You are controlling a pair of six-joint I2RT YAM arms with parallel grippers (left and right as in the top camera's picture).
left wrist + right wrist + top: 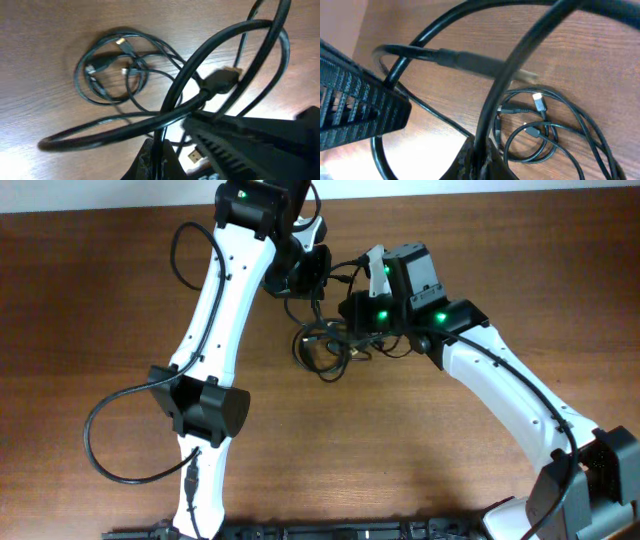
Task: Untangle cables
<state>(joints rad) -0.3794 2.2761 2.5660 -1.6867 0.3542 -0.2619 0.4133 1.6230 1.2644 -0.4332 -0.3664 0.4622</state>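
The cables (325, 345) are thin black cords bunched together on the brown table between my two arms. My left gripper (305, 275) is shut on a thin black cord, which runs up between its fingers in the left wrist view (159, 160). A thicker cord with a black plug (220, 80) is lifted and loops in front. Loose coils (112, 70) lie on the table below. My right gripper (355, 312) is shut on the thick black cord (492, 100), lifted above the coils (535, 132). A long plug (485, 65) hangs in the air.
The wooden table (420, 460) stretches around the bunch. The left arm's own thick black wire (110, 435) loops over the table at the left. A loose USB plug end (196, 156) shows near the left fingers. The other gripper's black body (355, 110) is close at the right.
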